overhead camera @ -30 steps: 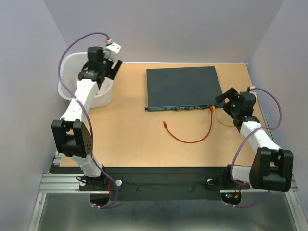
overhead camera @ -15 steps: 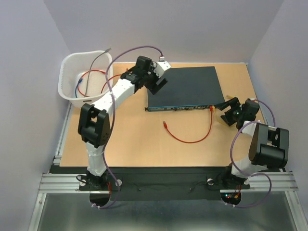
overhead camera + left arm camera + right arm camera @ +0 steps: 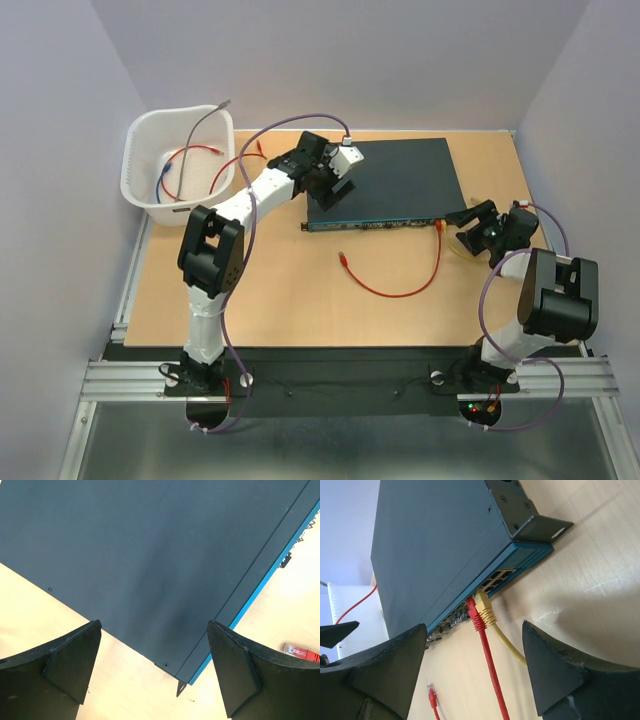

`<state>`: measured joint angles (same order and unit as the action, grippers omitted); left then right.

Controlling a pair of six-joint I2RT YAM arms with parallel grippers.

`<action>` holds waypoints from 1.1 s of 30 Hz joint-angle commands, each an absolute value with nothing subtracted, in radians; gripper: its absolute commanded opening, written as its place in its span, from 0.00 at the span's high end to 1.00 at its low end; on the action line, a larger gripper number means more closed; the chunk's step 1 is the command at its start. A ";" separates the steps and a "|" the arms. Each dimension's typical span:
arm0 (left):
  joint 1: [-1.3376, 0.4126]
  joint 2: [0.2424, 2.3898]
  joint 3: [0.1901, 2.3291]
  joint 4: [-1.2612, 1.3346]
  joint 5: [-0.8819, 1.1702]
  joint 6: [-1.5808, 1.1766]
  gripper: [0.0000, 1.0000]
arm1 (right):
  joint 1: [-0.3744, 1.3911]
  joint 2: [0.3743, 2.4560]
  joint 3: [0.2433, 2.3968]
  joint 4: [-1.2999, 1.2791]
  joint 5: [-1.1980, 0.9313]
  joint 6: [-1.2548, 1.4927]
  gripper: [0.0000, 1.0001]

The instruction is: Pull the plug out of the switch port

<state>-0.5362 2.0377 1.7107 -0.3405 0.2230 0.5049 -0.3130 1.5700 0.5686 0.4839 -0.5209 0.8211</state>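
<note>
Right gripper (image 3: 474,626) sits low over the pale wooden tabletop (image 3: 280,290), fingers spread with nothing between them. It is aimed at the right end of the large flat dark blue-black metal switch (image 3: 385,180), which lies mid-table towards the back. Left gripper (image 3: 154,625) hangs over that box's near left corner, fingers wide apart and empty; whether it touches the lid I cannot tell. A white plastic basket (image 3: 127,165) of spare leads stands well apart at far left.

From the switch's thin teal socket face (image 3: 487,580) a long red cable (image 3: 400,293) loops across the table to a loose end. A thin yellow cable (image 3: 507,645) runs off towards the right arm. Their ends, a red moulded plug (image 3: 471,609) and a yellow moulded plug (image 3: 483,601), sit in neighbouring ports, touching each other.

The step in hand looks like the approach to the grasp. The two plugs touch, so a wide bite would catch both: centre on one only, though the task does not say which. Pinch the plug body rather than the cord, squeeze any latch tab the fingers can reach, and draw straight out along the port's axis. The left gripper pressing the switch down would keep it from sliding
</note>
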 commanded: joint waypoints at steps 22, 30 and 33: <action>-0.552 2.108 1.735 -0.287 0.236 0.477 0.01 | -0.314 1.790 0.595 0.771 -0.546 0.928 0.53; -0.554 2.114 1.726 -0.284 0.232 0.477 0.01 | -0.314 1.827 0.609 0.848 -0.571 0.962 0.56; -0.555 2.115 1.724 -0.282 0.230 0.476 0.01 | -0.314 1.850 0.620 0.879 -0.590 0.982 0.57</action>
